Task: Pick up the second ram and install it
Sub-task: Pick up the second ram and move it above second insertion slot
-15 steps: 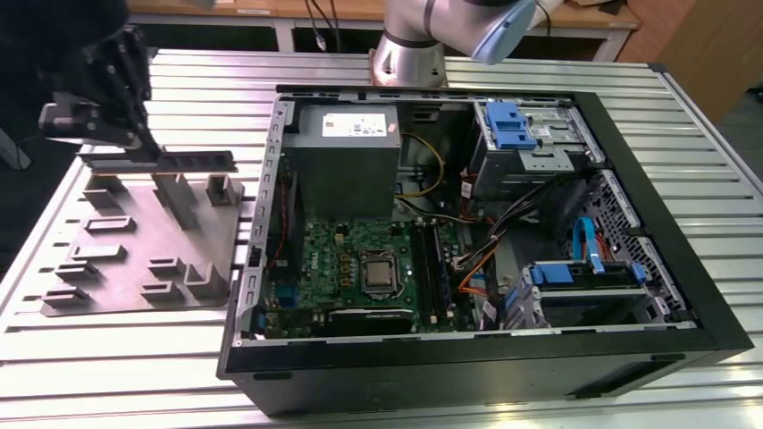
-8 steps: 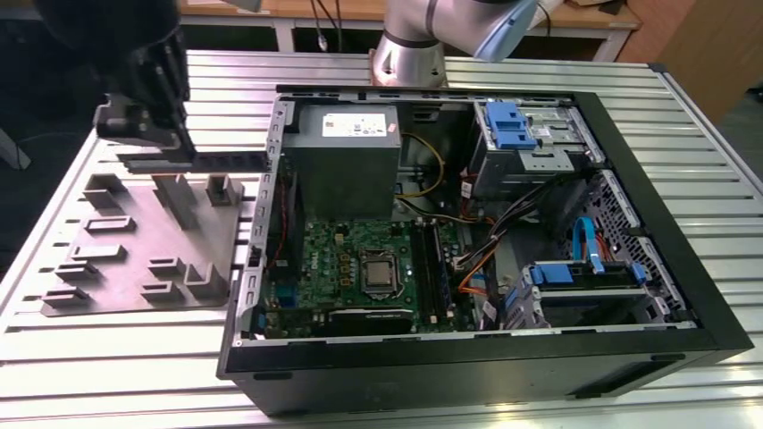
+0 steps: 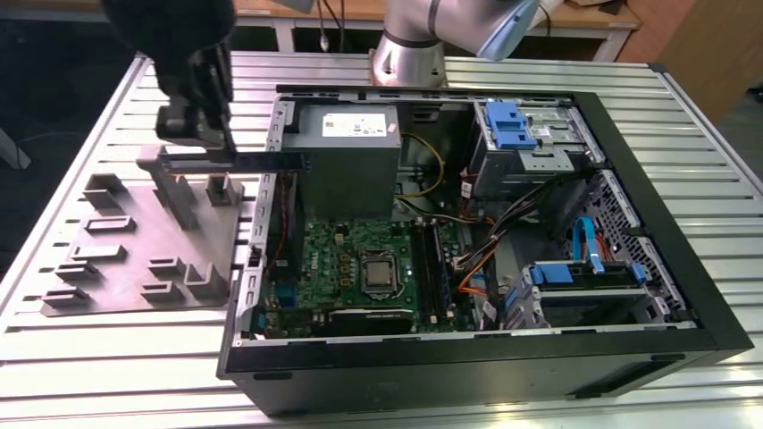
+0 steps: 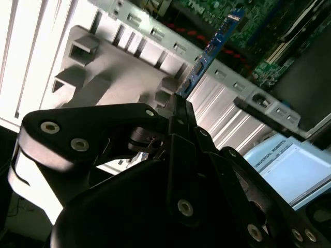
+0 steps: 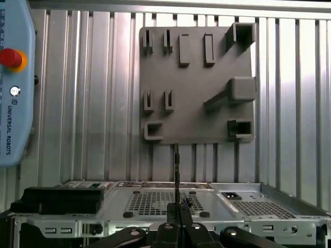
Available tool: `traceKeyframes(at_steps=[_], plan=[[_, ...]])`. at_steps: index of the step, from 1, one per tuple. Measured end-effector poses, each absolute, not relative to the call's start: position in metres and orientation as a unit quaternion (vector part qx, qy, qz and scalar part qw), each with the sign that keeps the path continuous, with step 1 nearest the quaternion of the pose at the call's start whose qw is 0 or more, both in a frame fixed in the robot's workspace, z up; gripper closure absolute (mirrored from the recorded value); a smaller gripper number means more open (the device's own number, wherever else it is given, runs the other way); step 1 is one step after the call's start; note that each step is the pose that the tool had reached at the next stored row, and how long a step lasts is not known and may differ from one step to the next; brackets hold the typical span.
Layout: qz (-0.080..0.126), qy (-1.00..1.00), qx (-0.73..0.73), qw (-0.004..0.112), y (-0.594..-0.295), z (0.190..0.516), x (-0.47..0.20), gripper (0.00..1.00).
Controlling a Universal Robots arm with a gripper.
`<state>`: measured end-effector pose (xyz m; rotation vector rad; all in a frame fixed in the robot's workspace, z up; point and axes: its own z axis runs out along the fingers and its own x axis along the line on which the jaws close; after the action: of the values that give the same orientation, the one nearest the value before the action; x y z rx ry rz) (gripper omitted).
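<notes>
One thin stick, the second ram (image 3: 272, 162), is in my jaws. They are closed tight near the middle of it, and one end pokes out flat toward the computer case (image 3: 477, 353). I see this in the upper left of the exterior view.

The stick hangs in the air above the grey tray (image 3: 138, 237), which lies on the worktop (image 3: 120, 357). Its far tip is just over the side wall of the case. In the second wrist view the stick (image 4: 212, 49) runs up toward the top right, blue with dark chips. In the first wrist view I see the stick (image 5: 176, 170) edge-on in the lower middle.

So the picking up is done. The putting in is not. The stick is well apart from the green board (image 3: 339, 255) low in the case, and it sits in no slot yet.
</notes>
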<state>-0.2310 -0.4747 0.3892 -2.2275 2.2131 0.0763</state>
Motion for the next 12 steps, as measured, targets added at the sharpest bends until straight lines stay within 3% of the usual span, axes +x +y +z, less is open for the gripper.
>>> traceKeyframes(at_steps=[12], plan=[[0.024, 0.705, -0.709, 0.0, -0.475, 0.388, -0.176, 0.89]])
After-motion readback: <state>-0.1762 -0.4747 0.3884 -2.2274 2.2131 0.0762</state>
